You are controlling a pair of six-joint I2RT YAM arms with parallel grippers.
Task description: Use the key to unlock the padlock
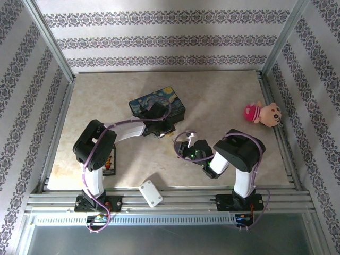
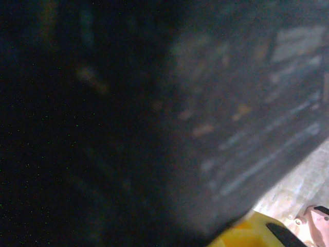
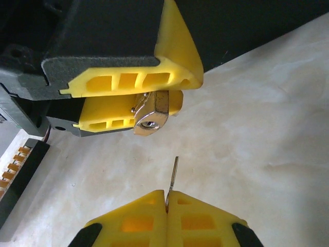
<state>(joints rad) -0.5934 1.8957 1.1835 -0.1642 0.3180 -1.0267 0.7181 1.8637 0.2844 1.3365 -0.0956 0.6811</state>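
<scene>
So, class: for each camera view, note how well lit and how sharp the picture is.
Left wrist: dark and heavily blurred, the painted box too close to focus. Right wrist: bright and sharp, a glint on the padlock, the key crisp. Top external: even light, soft shadows on the table.

Marbled table [image 1: 223, 90] with painted box [image 1: 159, 103], plush doll [image 1: 263, 113]

Bright, even overhead view, soft shadows, left wrist view dark and blurred, right wrist crisp
</scene>
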